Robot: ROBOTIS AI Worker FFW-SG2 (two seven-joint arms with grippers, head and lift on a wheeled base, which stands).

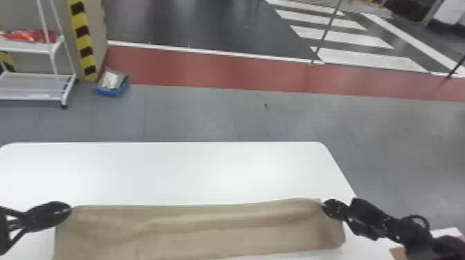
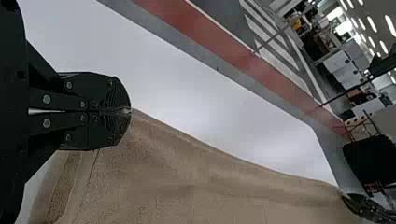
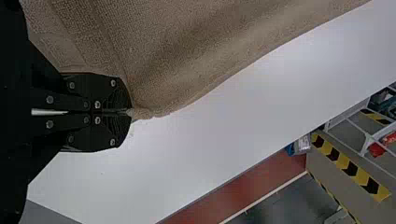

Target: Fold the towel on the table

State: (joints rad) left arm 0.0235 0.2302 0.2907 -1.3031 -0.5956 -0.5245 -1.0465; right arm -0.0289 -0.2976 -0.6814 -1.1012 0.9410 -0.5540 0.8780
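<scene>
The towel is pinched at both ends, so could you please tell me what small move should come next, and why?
I would probably carry the towel edge over evenly with both arms. The left gripper and right gripper each pinch one end of its far edge, so uneven motion could skew the fold.
</scene>
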